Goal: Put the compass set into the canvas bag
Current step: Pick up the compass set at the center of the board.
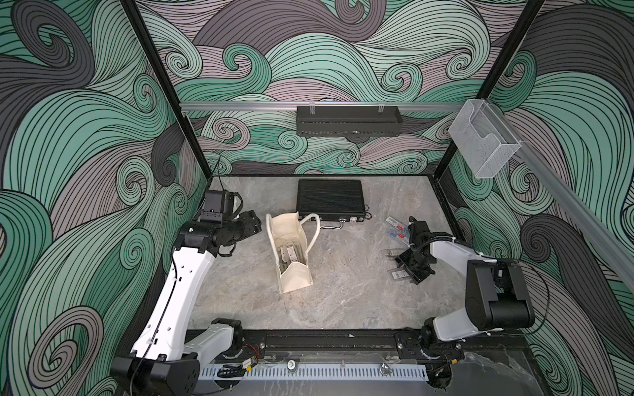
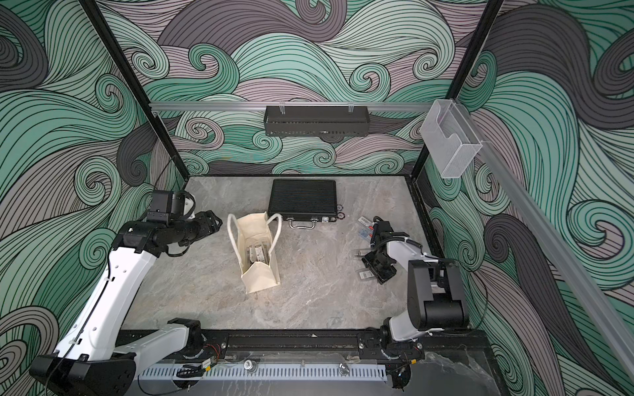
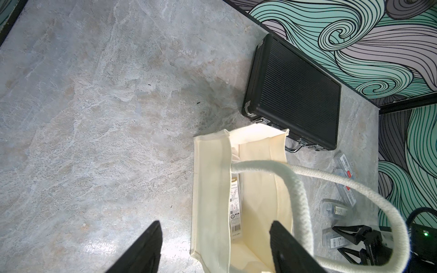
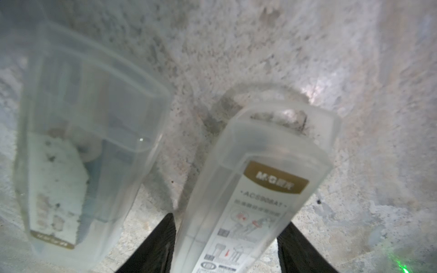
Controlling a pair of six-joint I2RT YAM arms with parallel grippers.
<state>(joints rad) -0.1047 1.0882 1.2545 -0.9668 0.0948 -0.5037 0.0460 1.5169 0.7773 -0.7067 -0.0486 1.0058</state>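
- Right wrist view: two clear, frosted plastic cases, long with rounded corners, lie side by side on the desk (image 4: 236, 59). One is the compass set (image 4: 255, 189), printed label up.
- It lies between the jaws of the right gripper (image 4: 230, 219), one black jaw along each long side. They do not pinch it yet.
- That compass set sits at 3 o'clock on the desk, well apart from the bag. The left wrist view shows four loose cases (image 3: 346, 165) there in all, near the side wall.
- One canvas bag (image 1: 291, 274), cream, boxy and soft-sided, stands upright near the desk's centre with its mouth open.
- It has two thick braided rope handles (image 3: 300, 196), and at least one labelled case (image 3: 235, 212) lies inside.
- Jaws of the left gripper (image 1: 252, 224) are spread with nothing between them, at 10 o'clock of the bag, just beside its rim.
- One black ribbed briefcase (image 1: 329, 200) with metal latches lies flat at 12 o'clock, close behind the bag.
- Grey marbled desk surface lies open from 5 to 8 o'clock.
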